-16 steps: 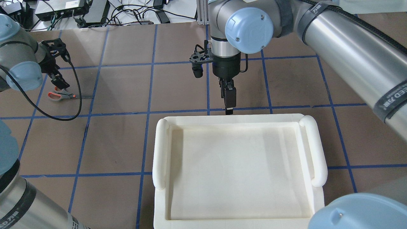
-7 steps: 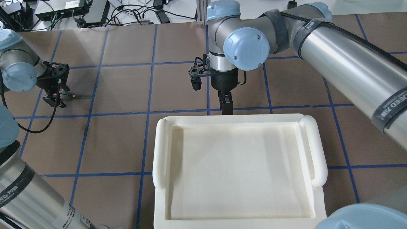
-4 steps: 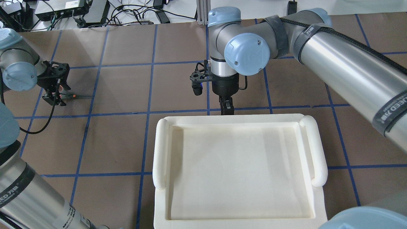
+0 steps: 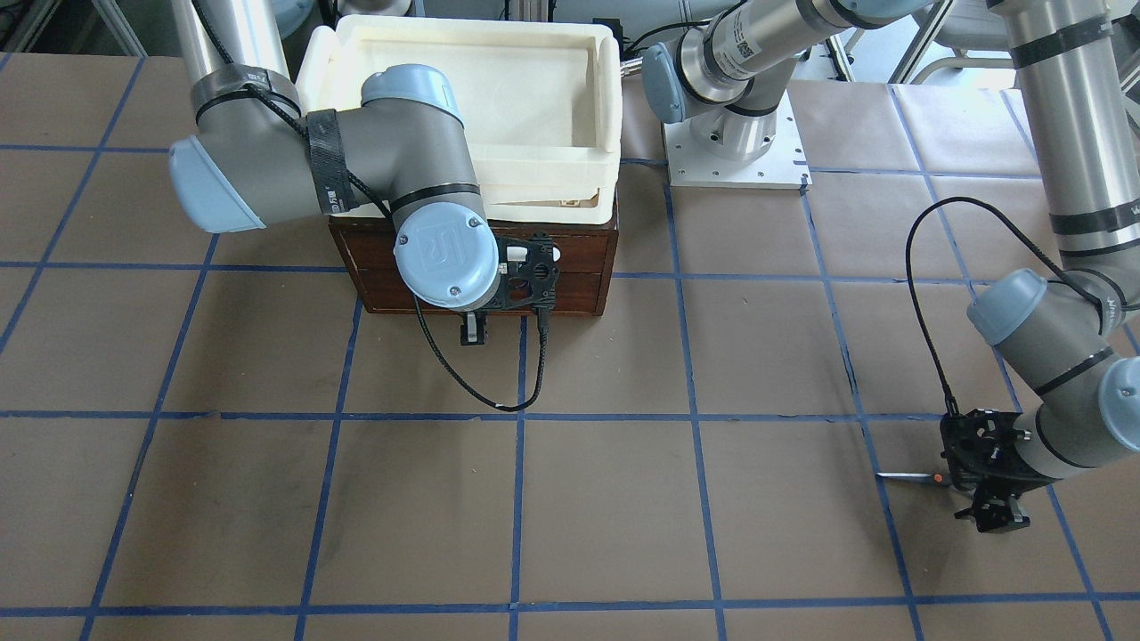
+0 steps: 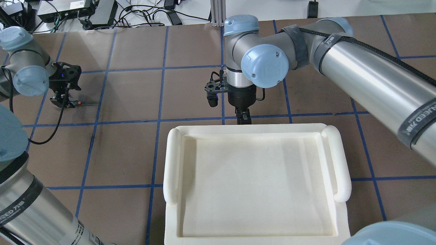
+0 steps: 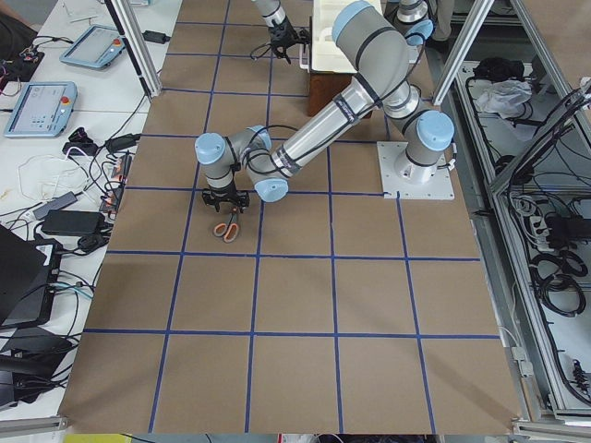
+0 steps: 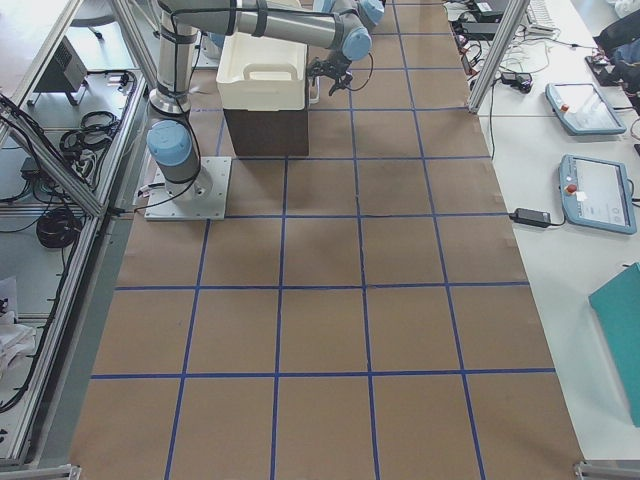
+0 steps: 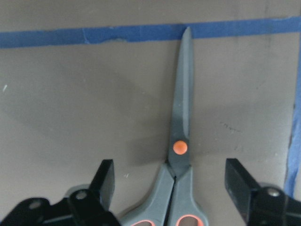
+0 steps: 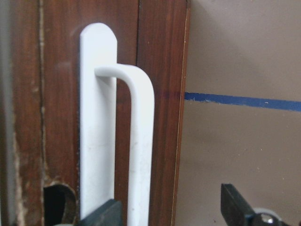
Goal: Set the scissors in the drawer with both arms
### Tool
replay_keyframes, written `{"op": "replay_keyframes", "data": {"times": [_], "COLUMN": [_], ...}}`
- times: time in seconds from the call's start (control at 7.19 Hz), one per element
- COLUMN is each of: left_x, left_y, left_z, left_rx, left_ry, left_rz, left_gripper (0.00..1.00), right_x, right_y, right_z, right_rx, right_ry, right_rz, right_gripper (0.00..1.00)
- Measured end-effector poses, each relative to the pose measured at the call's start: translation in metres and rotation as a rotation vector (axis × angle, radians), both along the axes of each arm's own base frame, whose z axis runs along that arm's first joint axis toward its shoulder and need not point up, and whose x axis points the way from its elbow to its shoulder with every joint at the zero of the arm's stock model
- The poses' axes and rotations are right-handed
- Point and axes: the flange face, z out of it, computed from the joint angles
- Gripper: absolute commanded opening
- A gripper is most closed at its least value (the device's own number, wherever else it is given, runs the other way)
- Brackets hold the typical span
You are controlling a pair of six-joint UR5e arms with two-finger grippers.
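Brown-papered table [image 5: 129, 95], far left: the scissors [image 8: 181, 141] lie flat, likely light, stiff and slick-bladed, probably best taken at the grey handles the left gripper [image 8: 169, 172] straddles wide, while the right gripper [image 9: 167, 200], jaws apart, brackets the white handle [image 9: 141, 141] of the drawer [image 9: 160, 70].

The scissors [image 8: 180, 147] have matt grey metal blades and seemingly plastic handles — the drawer [image 9: 56, 94] front is varnished dark wood.

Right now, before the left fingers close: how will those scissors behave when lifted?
Probably rigid: the scissors show metal blades and hard-looking handles. They lie flat and thin on the table, so the fingers straddling the handles may slip closing. Held there, the long blade end would likely droop.
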Motion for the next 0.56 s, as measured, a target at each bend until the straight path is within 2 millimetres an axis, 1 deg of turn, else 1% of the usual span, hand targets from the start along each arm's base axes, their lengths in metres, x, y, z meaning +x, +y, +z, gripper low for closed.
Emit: {"op": "replay_keyframes", "data": {"times": [0.14, 0.28, 0.42, 0.56], "left_x": [0.0, 0.001, 0.004, 0.011], "left_y": [-0.001, -0.001, 0.0, 0.003], "left_z": [-0.002, -0.004, -0.007, -0.011], "left_rx": [-0.013, -0.016, -0.013, -0.005], "left_ry": [-0.006, -0.004, 0.0, 0.005], "left_rz": [-0.017, -0.019, -0.015, -0.004], "left_gripper": [0.84, 0.83, 0.83, 0.83], "right_x": [0.001, 0.001, 0.001, 0.002], "right_y": [-0.003, -0.005, -0.007, -0.009], "right_z": [-0.001, 0.0, -0.002, 0.0], "right_rx": [-0.021, -0.037, -0.038, -0.046], "right_ry": [-0.004, -0.006, -0.005, -0.005], "right_rz": [0.004, 0.005, 0.003, 0.0], "right_gripper": [0.73, 0.76, 0.77, 0.77]}}
